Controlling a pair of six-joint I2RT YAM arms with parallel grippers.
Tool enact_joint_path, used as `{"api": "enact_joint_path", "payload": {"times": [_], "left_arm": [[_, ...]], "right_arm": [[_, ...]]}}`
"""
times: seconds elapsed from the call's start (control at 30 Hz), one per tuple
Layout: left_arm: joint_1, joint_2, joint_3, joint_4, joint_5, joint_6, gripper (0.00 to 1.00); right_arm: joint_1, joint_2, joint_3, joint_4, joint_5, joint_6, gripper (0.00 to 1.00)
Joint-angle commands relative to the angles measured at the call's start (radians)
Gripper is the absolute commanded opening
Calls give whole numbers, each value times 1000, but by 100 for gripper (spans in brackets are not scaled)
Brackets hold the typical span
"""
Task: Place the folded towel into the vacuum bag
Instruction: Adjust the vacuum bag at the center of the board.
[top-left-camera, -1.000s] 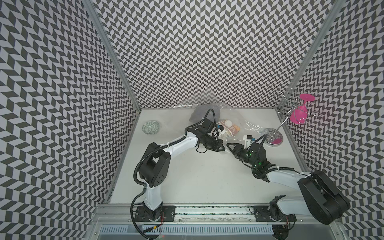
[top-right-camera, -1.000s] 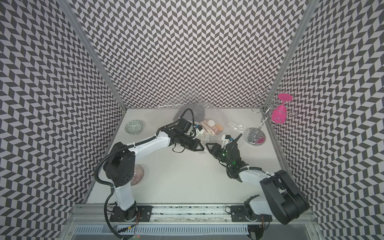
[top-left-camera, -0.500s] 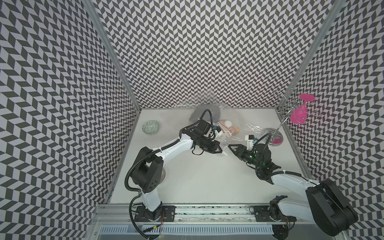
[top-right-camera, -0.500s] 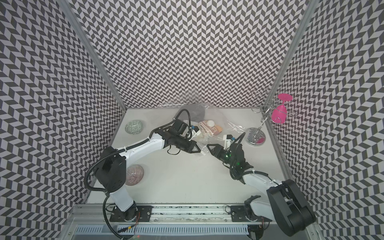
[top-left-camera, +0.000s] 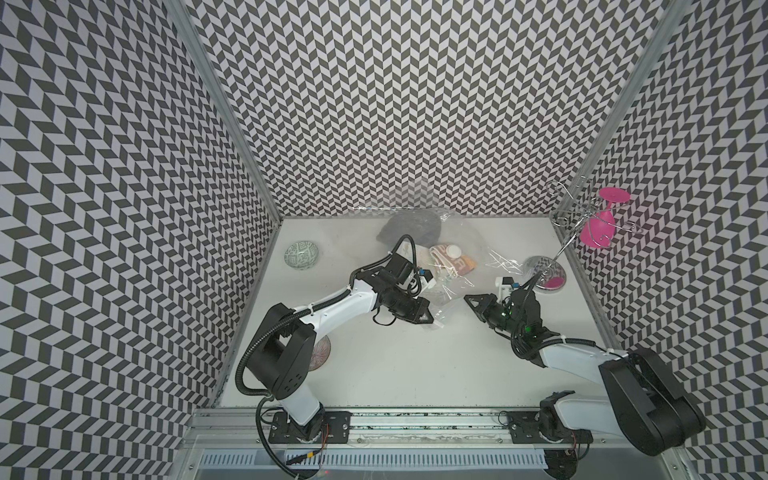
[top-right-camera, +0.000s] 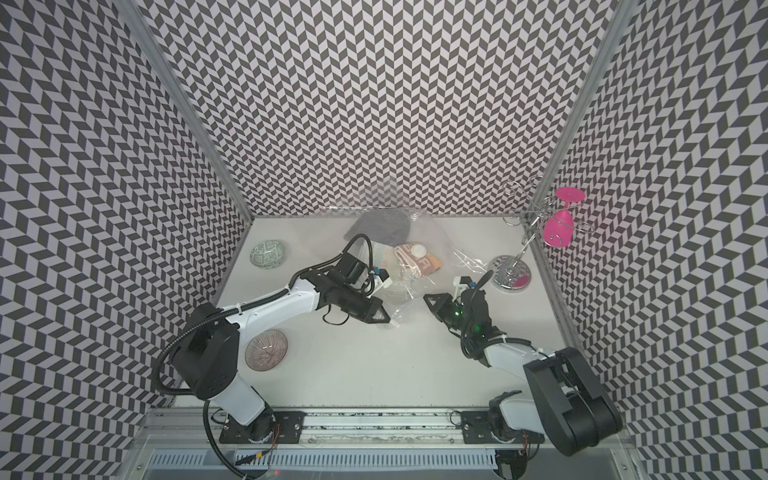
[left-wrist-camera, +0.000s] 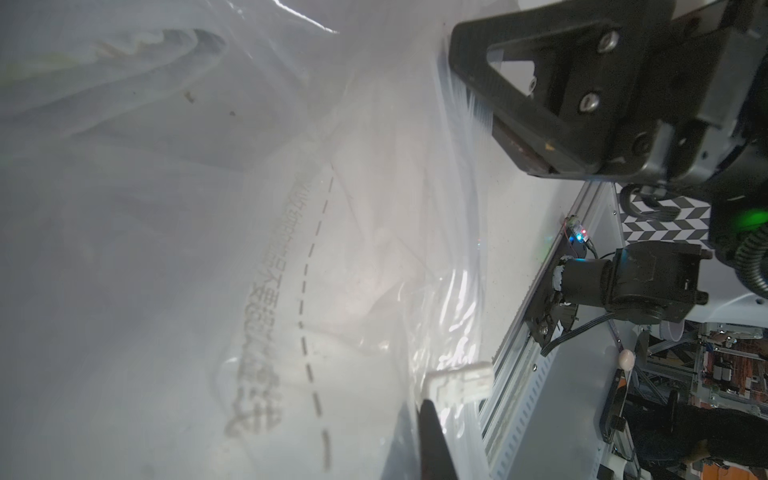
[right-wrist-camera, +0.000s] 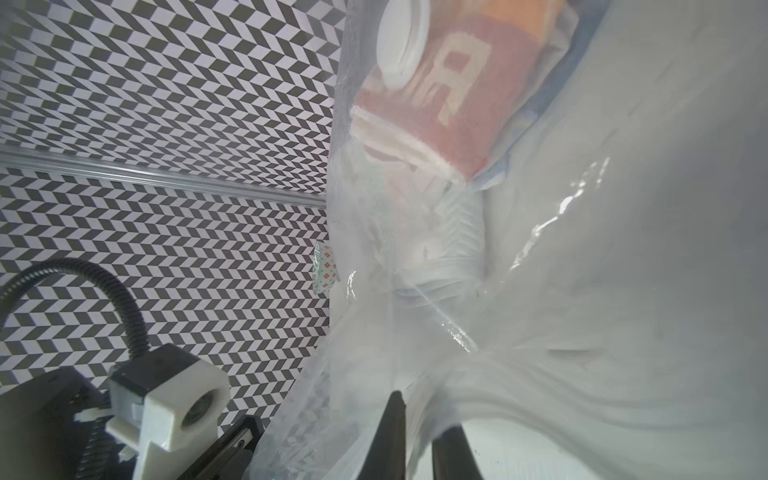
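Robotics lab cell: chevron-patterned walls (top-left-camera: 415, 104), aluminium frame rail (top-left-camera: 419, 417), white tabletop (top-left-camera: 415, 374).

There is one vacuum bag (top-left-camera: 465, 232) with one white valve cap (top-left-camera: 453, 251) on it, and three towels can be made out through its plastic: one orange-red towel (top-left-camera: 462, 264), one dark grey towel (top-left-camera: 411, 226) and one whitish towel; whether more cloth lies under them cannot be told. On the bench (top-left-camera: 395, 374) stand two bowls, one green patterned bowl (top-left-camera: 301, 254) and one pink striped bowl (top-right-camera: 266, 350), plus one wire stand (top-left-camera: 543, 272) carrying one pink glass (top-left-camera: 598, 228). Two arms are in view, each with one gripper: the left gripper (top-left-camera: 431, 323) and the right gripper (top-left-camera: 466, 298).
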Motion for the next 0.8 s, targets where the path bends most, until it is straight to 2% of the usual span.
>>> {"api": "enact_joint_path", "payload": {"times": [0.0, 0.13, 0.37, 0.4, 0.47, 0.53, 0.6, 0.77], "left_arm": [[-4, -36, -35, -70, 8, 23, 0], [8, -25, -66, -73, -32, 6, 0], [8, -1, -104, -75, -49, -18, 0], [8, -3, -107, -77, -51, -19, 0], [8, -8, -108, -86, -57, -26, 0], [5, -16, -115, -97, -75, -36, 0], [5, -21, -128, -98, -87, -43, 0], [1, 15, -167, -101, -109, -61, 0]], "right_arm": [[-24, -21, -32, -3, 110, 5, 13], [-36, -76, -75, -108, 234, 26, 8], [-38, -131, -67, -243, 331, 3, 4], [-38, -129, -66, -255, 332, 2, 7], [-43, -139, -55, -276, 311, -27, 27], [-43, -152, -36, -299, 302, -55, 39], [-43, -167, -10, -309, 276, -118, 41], [14, -209, 57, -316, 255, -249, 37]]}}
